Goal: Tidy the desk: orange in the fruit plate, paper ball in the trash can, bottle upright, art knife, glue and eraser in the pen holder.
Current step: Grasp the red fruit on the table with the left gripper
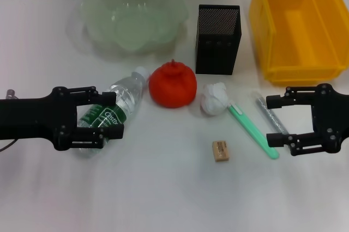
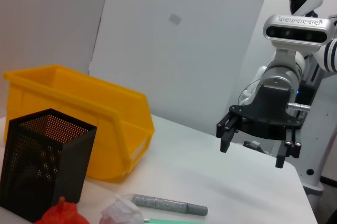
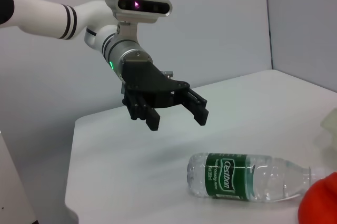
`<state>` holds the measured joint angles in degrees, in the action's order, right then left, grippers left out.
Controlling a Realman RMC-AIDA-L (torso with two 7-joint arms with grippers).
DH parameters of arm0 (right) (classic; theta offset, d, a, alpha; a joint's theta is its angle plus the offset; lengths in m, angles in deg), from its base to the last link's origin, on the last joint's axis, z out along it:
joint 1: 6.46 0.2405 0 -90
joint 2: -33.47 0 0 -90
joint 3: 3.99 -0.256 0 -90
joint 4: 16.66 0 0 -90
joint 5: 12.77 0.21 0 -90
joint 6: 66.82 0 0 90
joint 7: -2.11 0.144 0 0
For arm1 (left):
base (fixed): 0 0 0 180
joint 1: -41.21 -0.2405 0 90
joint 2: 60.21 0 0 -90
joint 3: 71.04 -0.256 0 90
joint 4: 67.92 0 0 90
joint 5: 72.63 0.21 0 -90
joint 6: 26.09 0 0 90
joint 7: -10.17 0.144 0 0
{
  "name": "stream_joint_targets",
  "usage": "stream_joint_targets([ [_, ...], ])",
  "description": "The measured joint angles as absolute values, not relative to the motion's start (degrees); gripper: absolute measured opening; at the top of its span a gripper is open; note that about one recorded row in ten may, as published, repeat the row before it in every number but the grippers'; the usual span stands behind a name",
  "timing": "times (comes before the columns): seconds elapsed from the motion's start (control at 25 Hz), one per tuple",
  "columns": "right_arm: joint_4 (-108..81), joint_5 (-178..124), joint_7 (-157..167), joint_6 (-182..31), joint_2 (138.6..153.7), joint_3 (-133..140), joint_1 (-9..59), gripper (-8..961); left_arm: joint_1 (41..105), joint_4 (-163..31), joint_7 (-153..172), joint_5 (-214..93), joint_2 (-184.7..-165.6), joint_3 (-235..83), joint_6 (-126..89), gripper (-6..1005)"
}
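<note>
Under left gripper [image 1: 112, 114] | bottle [image 1: 112, 110] partly hidden | fingers [image 1: 103, 97] spread

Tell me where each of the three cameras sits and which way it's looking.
Head view: high on the robot, looking down at the white table; left gripper over the lying clear plastic water bottle, right gripper open at the grey glue stick.
Left wrist view: low, facing across to the right gripper, yellow plastic bin and black mesh pen holder.
Right wrist view: low, facing the left gripper above the bottle.
Shared: all show the red-orange fruit.
</note>
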<state>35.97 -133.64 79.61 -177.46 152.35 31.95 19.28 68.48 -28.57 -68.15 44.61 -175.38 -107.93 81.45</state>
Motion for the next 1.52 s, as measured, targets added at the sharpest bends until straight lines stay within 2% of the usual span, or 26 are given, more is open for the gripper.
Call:
stream_joint_targets([
  [0.52, 36.2, -133.5, 79.7, -177.1, 152.36, 29.8, 18.4, 771, 68.5, -27.0, -68.7, 44.5, -175.58, -107.8, 81.0, 772],
  [0.6, 36.3, -133.4, 79.7, -177.1, 152.37, 29.6, 18.2, 771, 69.4, -26.8, -68.5, 44.4, -177.37, -106.6, 77.5, 770],
  [0.72, 36.5, -133.4, 80.0, -177.0, 152.43, 28.7, 17.8, 771, 69.7, -26.7, -68.3, 44.4, -178.03, -106.5, 75.6, 768],
  [0.8, 36.5, -133.4, 80.2, -177.0, 152.43, 28.4, 17.7, 771, 72.0, -29.7, -68.0, 44.3, -178.94, -106.8, 68.1, 766],
  [1.52, 39.0, -133.9, 81.6, -176.9, 152.33, 24.4, 15.8, 770, 81.8, -47.6, -56.9, 39.2, -179.32, -109.3, 44.1, 748],
])
